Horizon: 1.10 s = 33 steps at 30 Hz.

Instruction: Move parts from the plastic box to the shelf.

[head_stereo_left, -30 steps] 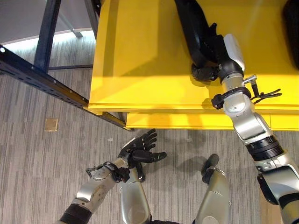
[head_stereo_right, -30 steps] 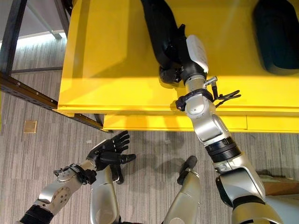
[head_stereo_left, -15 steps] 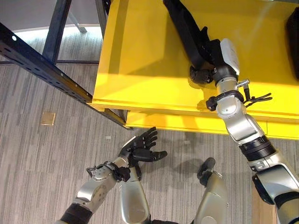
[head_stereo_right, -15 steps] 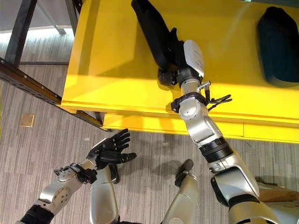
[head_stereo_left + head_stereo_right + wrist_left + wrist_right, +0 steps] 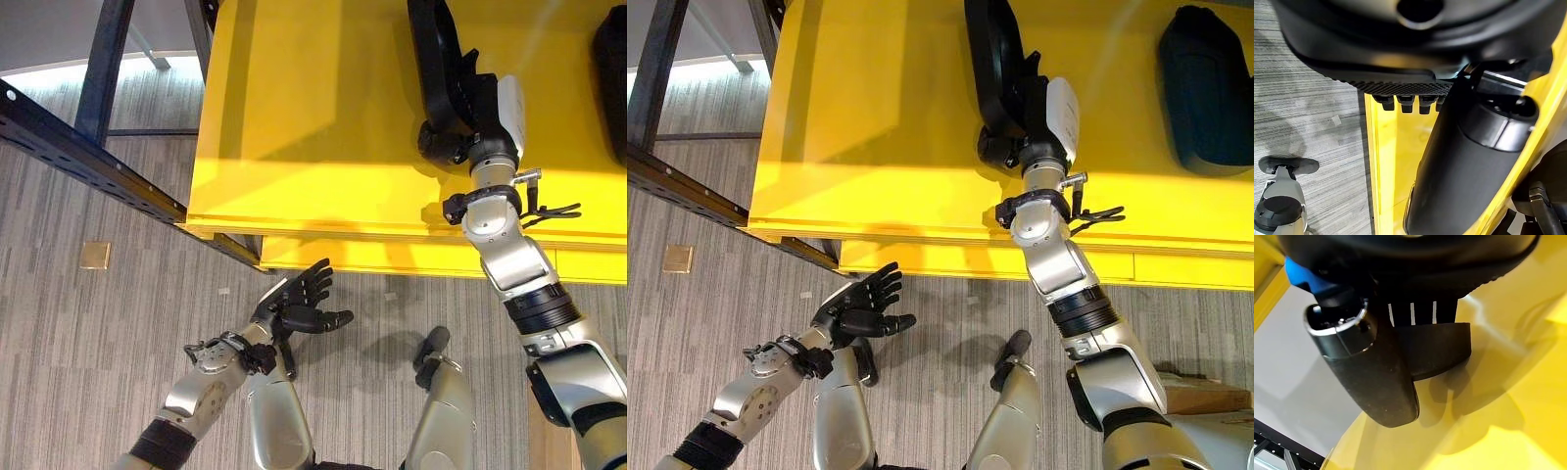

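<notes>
Two black parts lie on the yellow shelf (image 5: 313,117); the long black part (image 5: 997,61) sits near the middle of the surface, and a second black part (image 5: 1203,88) rests well apart from it toward the right edge. Right robot hand (image 5: 453,116): reaches over the front edge of the shelf, fingers curled round the near end of the long black part; in the right wrist view the fingers (image 5: 1422,313) wrap the dark part (image 5: 1435,350) against the yellow surface. Left robot hand (image 5: 299,304): held low above the grey floor (image 5: 88,352) in front of the shelf, fingers spread and relaxed, holding nothing. Dark blue metal rack beams (image 5: 88,166) run diagonally at the left of the shelf; a small brass floor plate (image 5: 94,256) lies flat on the floor below them.
</notes>
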{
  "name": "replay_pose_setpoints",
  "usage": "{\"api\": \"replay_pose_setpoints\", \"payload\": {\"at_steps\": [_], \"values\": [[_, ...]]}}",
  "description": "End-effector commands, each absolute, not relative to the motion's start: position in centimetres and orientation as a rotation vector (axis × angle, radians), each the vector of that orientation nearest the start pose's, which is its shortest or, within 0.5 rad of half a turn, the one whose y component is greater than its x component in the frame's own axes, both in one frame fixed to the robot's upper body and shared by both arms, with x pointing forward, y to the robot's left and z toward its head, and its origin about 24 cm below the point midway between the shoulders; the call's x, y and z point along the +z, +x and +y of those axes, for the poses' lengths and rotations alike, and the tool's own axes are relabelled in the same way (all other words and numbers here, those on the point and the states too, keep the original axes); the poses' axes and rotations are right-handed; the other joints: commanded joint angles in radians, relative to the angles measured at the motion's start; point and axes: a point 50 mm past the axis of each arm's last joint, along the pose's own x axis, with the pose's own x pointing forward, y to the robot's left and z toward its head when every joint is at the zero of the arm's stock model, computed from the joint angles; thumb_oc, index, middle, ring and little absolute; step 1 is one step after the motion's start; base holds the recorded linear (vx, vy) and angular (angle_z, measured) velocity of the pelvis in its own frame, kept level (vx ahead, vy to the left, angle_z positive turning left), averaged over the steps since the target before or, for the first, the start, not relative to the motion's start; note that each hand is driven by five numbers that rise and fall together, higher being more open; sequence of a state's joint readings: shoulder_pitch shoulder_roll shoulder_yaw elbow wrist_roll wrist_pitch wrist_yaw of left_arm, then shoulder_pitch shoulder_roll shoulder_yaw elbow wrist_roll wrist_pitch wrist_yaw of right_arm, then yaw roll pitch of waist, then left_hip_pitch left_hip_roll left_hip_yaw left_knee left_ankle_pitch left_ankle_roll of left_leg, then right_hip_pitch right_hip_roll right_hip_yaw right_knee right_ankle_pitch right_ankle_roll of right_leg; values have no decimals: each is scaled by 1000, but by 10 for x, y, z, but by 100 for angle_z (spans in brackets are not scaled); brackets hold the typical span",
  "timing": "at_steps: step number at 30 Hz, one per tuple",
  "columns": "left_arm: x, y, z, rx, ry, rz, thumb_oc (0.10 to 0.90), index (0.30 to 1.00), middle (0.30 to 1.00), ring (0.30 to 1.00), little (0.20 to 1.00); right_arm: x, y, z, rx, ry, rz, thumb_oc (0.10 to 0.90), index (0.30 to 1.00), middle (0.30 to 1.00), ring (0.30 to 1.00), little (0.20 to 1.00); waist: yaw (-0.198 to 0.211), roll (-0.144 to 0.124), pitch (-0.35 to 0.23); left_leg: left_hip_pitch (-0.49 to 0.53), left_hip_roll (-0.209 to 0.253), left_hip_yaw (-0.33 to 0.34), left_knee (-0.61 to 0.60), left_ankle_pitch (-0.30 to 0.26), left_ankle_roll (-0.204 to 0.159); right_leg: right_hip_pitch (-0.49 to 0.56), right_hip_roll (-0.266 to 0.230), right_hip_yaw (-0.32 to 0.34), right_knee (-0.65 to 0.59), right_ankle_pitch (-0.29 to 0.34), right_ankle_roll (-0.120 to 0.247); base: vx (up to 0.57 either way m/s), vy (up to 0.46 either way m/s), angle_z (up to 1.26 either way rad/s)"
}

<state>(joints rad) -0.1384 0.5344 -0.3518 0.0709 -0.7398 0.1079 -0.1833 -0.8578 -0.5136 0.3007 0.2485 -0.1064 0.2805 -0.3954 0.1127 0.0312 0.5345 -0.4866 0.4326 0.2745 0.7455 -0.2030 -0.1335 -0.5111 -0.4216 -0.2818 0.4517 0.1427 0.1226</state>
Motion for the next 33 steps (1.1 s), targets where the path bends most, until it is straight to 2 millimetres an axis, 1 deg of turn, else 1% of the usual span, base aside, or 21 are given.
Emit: {"api": "replay_pose_setpoints", "payload": {"at_steps": [1,2,4,10,12,17,25,26,27,28,32,33], "values": [[67,261,147,-559,-207,59,900,1000,1000,1000,1000,290,354,-151,-284,-706,-702,400,300,300,300,300,2,21,-14,76,-92,70,-159,-2,81,23,9,7,248,-343,18,-7,33,-6],[66,262,146,-552,-213,54,900,1000,1000,1000,1000,288,353,-145,-282,-726,-711,400,300,300,300,300,-2,24,-14,77,-88,72,-154,-5,83,20,7,12,252,-343,17,-2,39,-7],[66,262,146,-547,-215,52,900,1000,1000,1000,1000,286,352,-143,-275,-714,-700,400,300,300,300,300,-6,25,-14,77,-87,73,-148,-8,84,18,5,18,259,-348,15,-1,27,-7],[67,261,147,-551,-224,55,900,1000,1000,1000,1000,280,354,-146,-281,-665,-642,400,300,300,300,300,-5,25,-14,87,-89,73,-149,-10,84,27,-1,18,264,-352,14,-1,7,-4],[67,259,147,-553,-222,54,900,1000,1000,1000,1000,275,353,-149,-268,-643,-633,400,300,300,300,300,-6,21,-14,89,-91,71,-153,-7,83,32,2,17,256,-349,16,0,0,0],[64,259,147,-541,-226,50,900,1000,1000,1000,1000,266,350,-143,-252,-657,-638,400,300,300,300,300,-16,18,-14,99,-87,79,-157,-6,82,35,6,22,246,-344,17,-4,-1,-1],[65,259,147,-540,-226,53,900,1000,1000,1000,1000,265,352,-149,-278,-653,-611,400,300,300,300,300,-19,22,-14,111,-86,82,-161,-6,80,43,2,23,242,-343,18,0,-1,-1],[66,260,147,-538,-225,53,900,1000,1000,1000,1000,264,353,-149,-271,-656,-611,465,391,391,391,391,-20,23,-14,110,-85,82,-159,-6,80,42,2,25,244,-344,17,-4,-8,-4],[66,260,147,-538,-227,54,900,1000,1000,1000,1000,264,353,-149,-265,-673,-616,861,945,945,945,945,-20,23,-14,111,-83,81,-157,-7,79,42,0,26,246,-344,18,0,0,0],[66,260,148,-539,-227,54,900,1000,1000,1000,1000,264,353,-150,-268,-680,-616,900,1000,1000,1000,1000,-20,23,-14,113,-83,81,-158,-7,79,43,0,26,245,-343,18,0,0,0],[66,260,148,-544,-222,55,900,1000,1000,1000,1000,265,351,-149,-261,-702,-634,900,1000,1000,1000,1000,-22,23,-14,118,-83,82,-160,-7,79,46,0,27,242,-342,18,0,0,0],[66,260,148,-545,-220,55,900,1000,1000,1000,1000,266,351,-148,-266,-732,-646,900,1000,1000,1000,1000,-23,23,-14,120,-83,83,-160,-7,78,46,0,28,244,-343,19,0,0,0]]}}
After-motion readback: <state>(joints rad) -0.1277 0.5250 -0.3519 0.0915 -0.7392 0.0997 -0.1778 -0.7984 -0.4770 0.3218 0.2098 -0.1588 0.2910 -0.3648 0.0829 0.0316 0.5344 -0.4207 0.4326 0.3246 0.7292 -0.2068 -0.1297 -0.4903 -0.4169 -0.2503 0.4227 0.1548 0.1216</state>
